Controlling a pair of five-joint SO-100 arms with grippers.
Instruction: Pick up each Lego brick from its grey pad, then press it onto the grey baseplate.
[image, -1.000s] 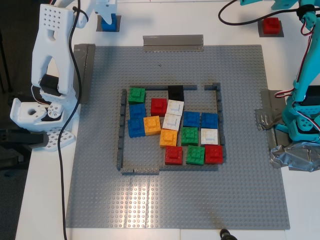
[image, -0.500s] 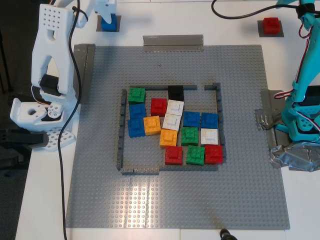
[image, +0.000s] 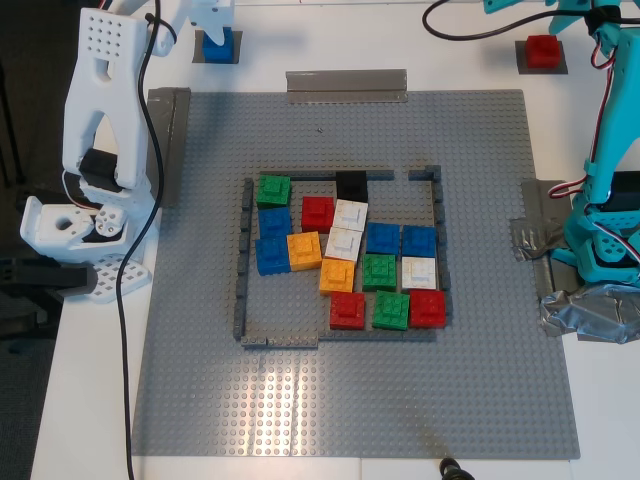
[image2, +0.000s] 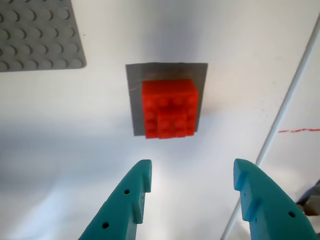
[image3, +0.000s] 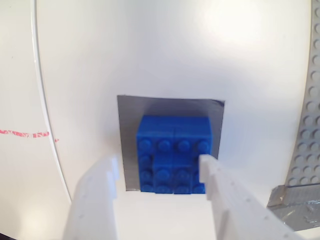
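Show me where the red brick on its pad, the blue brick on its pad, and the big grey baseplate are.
red brick (image2: 169, 108), first wrist view, middle of its studded top.
blue brick (image3: 172, 159), second wrist view, centre of its studded top.
grey baseplate (image: 350, 400), exterior view, bare studs below the brick frame.

My white bench (image: 90, 390) carries the grey baseplate (image: 350, 400) at its middle. Beyond the baseplate's far corners lie two grey pads, one (image: 217, 56) under the blue brick (image: 217, 42), one (image: 541, 66) under the red brick (image: 542, 50).
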